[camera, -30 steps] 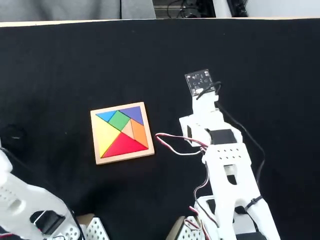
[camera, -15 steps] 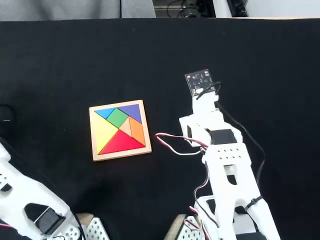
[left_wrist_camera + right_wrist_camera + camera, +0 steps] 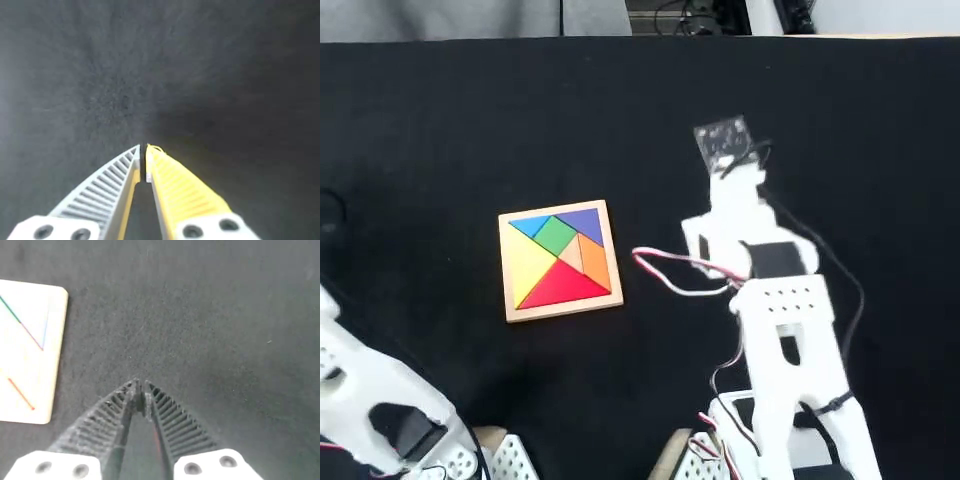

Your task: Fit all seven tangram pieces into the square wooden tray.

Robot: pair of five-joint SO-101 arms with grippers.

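White plastic nearest me: the left arm (image 3: pixel 370 400) has drawn back toward seven o'clock of the tray and now sits higher at the table's near corner than a second ago. The left gripper (image 3: pixel 145 150) has its fingertips pressed together over bare black cloth (image 3: pixel 470 130) and holds nothing. The right arm (image 3: pixel 765 270) has stretched a little farther toward twelve o'clock. The right gripper (image 3: pixel 140 386) is likewise closed and empty, hovering just off the tray's three o'clock side.

The square wooden tray (image 3: pixel 565 309) turned slightly a second ago and has lain unmoved since, left of centre. The tangram pieces (image 3: pixel 565 285) — red, yellow, blue, green, purple, orange and tan — lie flush inside its rim, with no gap that I can make out. By my count that is all seven, so the job looks finished and both arms seem to be clearing off.

Room is plentiful. Cloth lies open on every side of the tray, widest toward twelve o'clock, where the table's far edge (image 3: pixel 640 38) runs well beyond either arm.
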